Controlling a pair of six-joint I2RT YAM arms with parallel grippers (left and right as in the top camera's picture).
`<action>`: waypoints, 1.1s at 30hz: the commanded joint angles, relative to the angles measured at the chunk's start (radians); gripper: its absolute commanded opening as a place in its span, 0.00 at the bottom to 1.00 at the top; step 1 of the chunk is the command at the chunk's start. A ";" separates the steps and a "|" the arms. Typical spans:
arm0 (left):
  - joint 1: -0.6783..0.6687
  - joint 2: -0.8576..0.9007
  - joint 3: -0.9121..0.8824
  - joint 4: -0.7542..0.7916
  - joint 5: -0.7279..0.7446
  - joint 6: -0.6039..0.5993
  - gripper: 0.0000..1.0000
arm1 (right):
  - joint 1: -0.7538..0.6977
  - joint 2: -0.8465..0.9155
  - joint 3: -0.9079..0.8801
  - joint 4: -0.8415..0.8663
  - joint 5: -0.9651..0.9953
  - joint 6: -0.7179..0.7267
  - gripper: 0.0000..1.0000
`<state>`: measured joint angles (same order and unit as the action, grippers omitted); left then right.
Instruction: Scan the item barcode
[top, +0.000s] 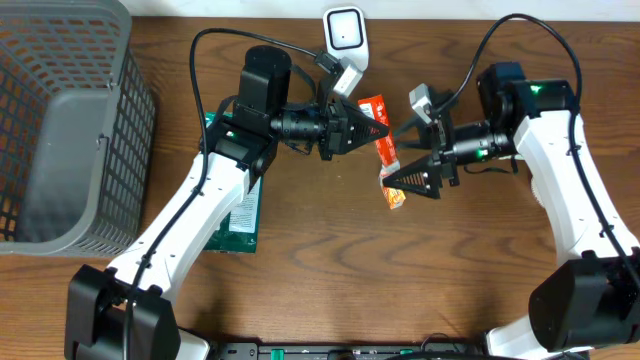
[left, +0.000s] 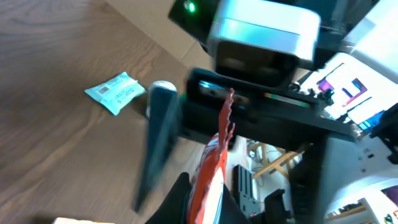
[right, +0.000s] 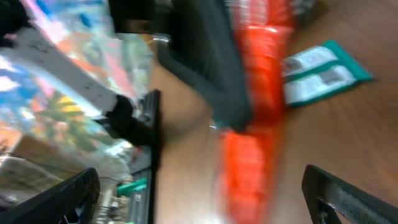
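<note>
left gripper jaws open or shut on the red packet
Shut: the left gripper pinches the red packet between its jaws in its wrist view.

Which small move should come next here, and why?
Probably the right gripper should close: its fingers stand wide open around the lower end of the thin red foil packet, which the left gripper holds shut. Then the left arm could turn the packet toward the white barcode scanner.

Both arms (top: 190, 215) have white links, black joints and looping black cables (top: 515, 16); left tool (top: 385, 129) and right tool (top: 398, 158) are black wedges.
</note>
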<state>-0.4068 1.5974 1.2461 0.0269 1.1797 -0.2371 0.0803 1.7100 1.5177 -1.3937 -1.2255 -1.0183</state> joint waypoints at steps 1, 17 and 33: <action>0.000 0.007 0.014 0.005 0.056 -0.032 0.07 | -0.031 -0.018 0.015 0.067 0.074 0.167 0.99; 0.000 0.007 0.014 0.006 0.066 -0.034 0.13 | 0.002 -0.018 0.014 0.153 0.106 0.293 0.54; 0.000 0.007 0.014 0.005 0.061 -0.034 0.11 | 0.046 -0.018 0.014 0.156 0.090 0.292 0.20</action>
<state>-0.4068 1.5974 1.2461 0.0269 1.2251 -0.2661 0.1184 1.7100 1.5181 -1.2377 -1.1030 -0.7231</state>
